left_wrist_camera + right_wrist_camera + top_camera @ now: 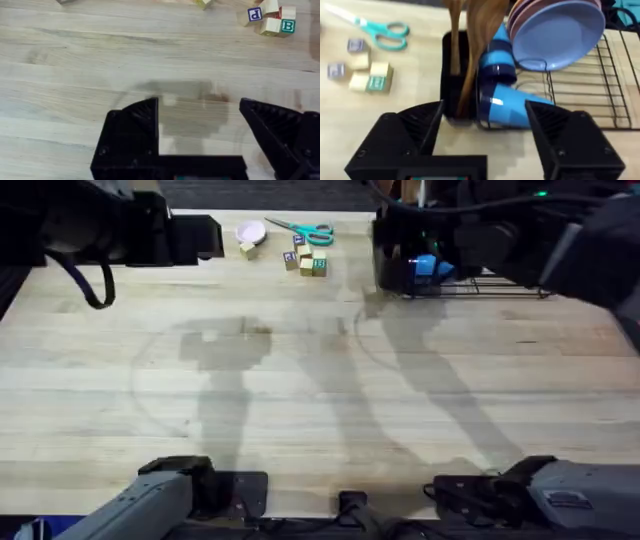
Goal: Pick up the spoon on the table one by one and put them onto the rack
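The wooden spoon [479, 45] stands in the black boxy holder [451, 75] of the wire dish rack [590, 95], beyond the right gripper [484, 127], whose fingers are spread and empty. Its bowl is cut off. The left gripper [199, 127] hovers agape over bare table [75, 65].

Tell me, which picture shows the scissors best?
The overhead view: the whole teal-handled scissors lie flat on the table beside the letter blocks. The right wrist view catches the scissors too, with the blade tips cut off at the edge. The left wrist view has the blocks.
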{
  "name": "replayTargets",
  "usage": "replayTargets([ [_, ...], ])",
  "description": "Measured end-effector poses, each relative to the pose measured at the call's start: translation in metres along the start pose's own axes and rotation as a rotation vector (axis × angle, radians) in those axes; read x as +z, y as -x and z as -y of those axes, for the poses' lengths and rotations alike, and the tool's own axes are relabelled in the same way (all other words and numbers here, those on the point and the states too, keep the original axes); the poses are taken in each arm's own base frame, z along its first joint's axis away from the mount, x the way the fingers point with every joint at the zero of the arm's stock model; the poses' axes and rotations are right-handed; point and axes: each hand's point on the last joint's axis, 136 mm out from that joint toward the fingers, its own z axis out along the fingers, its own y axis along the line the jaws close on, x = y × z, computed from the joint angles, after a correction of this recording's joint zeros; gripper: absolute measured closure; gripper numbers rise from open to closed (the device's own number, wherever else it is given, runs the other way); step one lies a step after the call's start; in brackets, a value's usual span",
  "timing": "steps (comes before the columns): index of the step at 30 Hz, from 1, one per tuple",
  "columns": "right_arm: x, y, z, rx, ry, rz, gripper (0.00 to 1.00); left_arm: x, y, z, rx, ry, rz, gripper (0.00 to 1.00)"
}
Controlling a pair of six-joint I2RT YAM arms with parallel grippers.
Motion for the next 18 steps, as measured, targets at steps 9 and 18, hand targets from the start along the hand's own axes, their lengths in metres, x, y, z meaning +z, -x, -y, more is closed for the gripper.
replayTargets([
  [9,-0.063,-0.02,0.004,-0.063,0.054,-0.069,0.006,0.0,0.0,0.0,0.0,0.0,0.0,0.007],
  [18,-0.125,-0.022,0.046,0.028,0.069,-0.047,0.006,0.0,0.0,0.0,0.0,0.0,0.0,0.007],
])
